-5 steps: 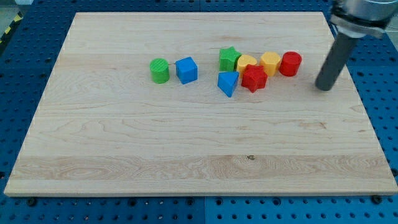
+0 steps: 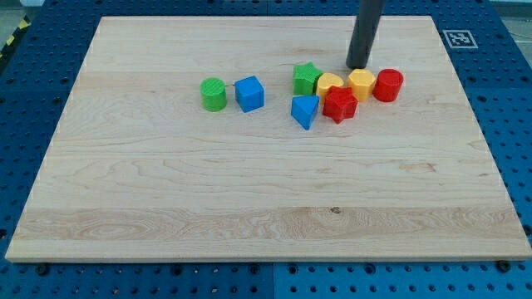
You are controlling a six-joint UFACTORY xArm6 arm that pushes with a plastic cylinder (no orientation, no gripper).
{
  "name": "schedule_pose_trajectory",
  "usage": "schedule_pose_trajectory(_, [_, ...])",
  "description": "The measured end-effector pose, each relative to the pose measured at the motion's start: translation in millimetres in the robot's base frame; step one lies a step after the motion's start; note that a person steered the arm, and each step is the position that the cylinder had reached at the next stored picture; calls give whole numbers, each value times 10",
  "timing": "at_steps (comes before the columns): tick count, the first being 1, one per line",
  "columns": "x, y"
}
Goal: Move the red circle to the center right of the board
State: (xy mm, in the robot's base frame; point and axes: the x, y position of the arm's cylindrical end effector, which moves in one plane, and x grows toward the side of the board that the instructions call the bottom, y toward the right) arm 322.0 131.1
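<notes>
Camera view. Red circle sits at the right end of the block cluster, touching the yellow hexagon, in the upper right part of the board. Tip rests just above the yellow hexagon, up and left of the circle. No gripper fitted: bare rod only, holding nothing.

To do the step well: bring the tip to the circle's upper-left side, between circle and hexagon if the gap allows. Push down and right toward the centre right edge. Keep contact centred, so the round block does not roll off the tip. Avoid dragging the red star.

Versus the earlier frame: tip now left of its former spot right of the circle. Blocks unmoved.
</notes>
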Motion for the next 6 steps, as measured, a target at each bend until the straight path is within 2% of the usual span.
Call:
schedule_pose_trajectory(1, [158, 18])
schedule_pose_trajectory(3, [495, 647])
schedule_pose_trajectory(5, [230, 659])
schedule_pose_trajectory(6, [207, 959])
